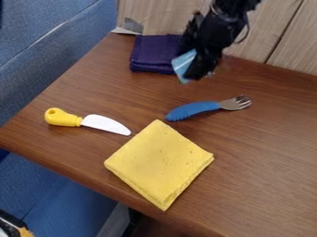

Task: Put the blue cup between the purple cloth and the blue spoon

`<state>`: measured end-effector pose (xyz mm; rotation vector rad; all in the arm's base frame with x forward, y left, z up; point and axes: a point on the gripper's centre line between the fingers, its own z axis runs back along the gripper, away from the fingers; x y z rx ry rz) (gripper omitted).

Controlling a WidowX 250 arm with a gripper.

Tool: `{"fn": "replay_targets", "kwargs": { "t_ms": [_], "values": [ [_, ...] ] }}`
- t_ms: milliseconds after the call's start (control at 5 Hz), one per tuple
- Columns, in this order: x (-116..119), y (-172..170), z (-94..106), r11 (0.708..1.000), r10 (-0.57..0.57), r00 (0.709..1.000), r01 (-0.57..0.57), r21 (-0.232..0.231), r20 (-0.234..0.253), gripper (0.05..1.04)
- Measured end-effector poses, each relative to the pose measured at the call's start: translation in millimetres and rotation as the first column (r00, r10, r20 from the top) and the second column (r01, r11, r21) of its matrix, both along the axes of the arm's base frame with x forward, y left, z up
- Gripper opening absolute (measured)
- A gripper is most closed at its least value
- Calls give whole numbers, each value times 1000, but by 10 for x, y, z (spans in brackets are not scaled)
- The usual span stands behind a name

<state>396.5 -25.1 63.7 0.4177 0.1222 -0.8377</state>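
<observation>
You have the black gripper (191, 65) in the upper middle of the frame, and the arm comes down to it from the top edge. It is grasping the light blue cup (182, 65), of which you can see only one part, and this part is tilted. The cup is beside the right side of the folded purple cloth (150, 54), in the upper part of the frame; whether they touch, you cannot tell. Below and to the right of the cup, near the centre, lies the fork (197, 109) with a blue handle; its metal tines point to the right. So in the frame your cup is higher than the fork. At the left there is the knife (88, 121), with a yellow handle and a white blade. The folded yellow cloth (159, 161) lies at the lower middle, with one corner towards the fork handle. All these lie on the brown wooden table (266, 162). Blue seating (53, 41) is at the left, and behind the table stands a light wooden panel (282, 32).
</observation>
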Motion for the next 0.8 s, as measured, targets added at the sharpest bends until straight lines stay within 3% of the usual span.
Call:
{"fn": "replay_targets", "kwargs": {
  "t_ms": [200, 400, 600, 800],
  "values": [
    [-32, 12, -148, 998, -9, 999, 11, 59, -35, 737],
    [-48, -5, -168, 994, -7, 999, 12, 109, -41, 737],
    [-46, -15, -180, 991, 2, 999, 5, 133, -46, 803],
    [-65, -21, -226, 991, 22, 999, -15, 133, -50, 1004]
  ]
}}
